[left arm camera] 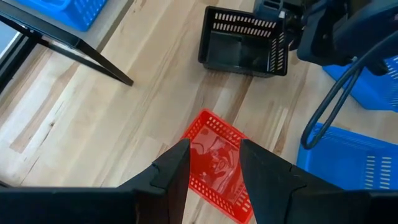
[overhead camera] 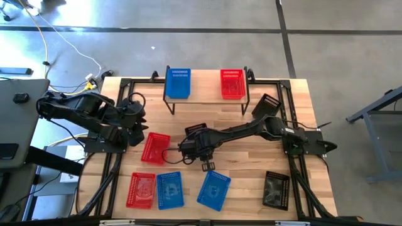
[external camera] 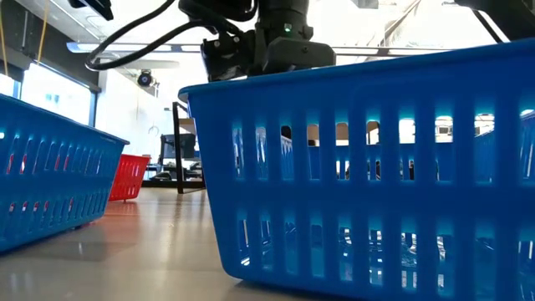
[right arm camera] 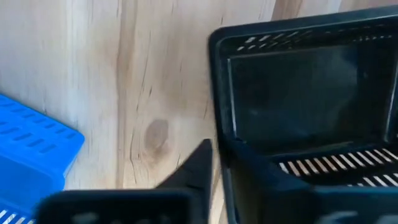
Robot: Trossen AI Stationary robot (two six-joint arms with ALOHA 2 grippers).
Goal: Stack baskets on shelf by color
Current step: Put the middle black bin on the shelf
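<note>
**Operator:** What does the high view show?

**Manual:** You see the low light-wood plank shelf [overhead camera: 205, 94] at the tabletop's far edge. It carries one blue perforated plastic basket [overhead camera: 177, 83] and one red perforated plastic basket [overhead camera: 232, 83], well apart. The right gripper [overhead camera: 198, 145] is at mid-tabletop, against a black perforated plastic basket [overhead camera: 196, 129]. The left gripper [overhead camera: 139, 122] waits near the left edge. Two red, two blue and one black basket lie toward the near edge. Another black basket leans by the shelf's right leg.

**Operator:** And the low view?

**Manual:** A blue basket fills your foreground, with a dark arm above it.

**Operator:** The left wrist view?

**Manual:** The left gripper's jaws stand spread, holding nothing, above a red basket [left arm camera: 214, 155].

**Operator:** The right wrist view?

**Manual:** The black basket's wall lies directly against the right gripper. You cannot tell whether it is pinched.
</note>
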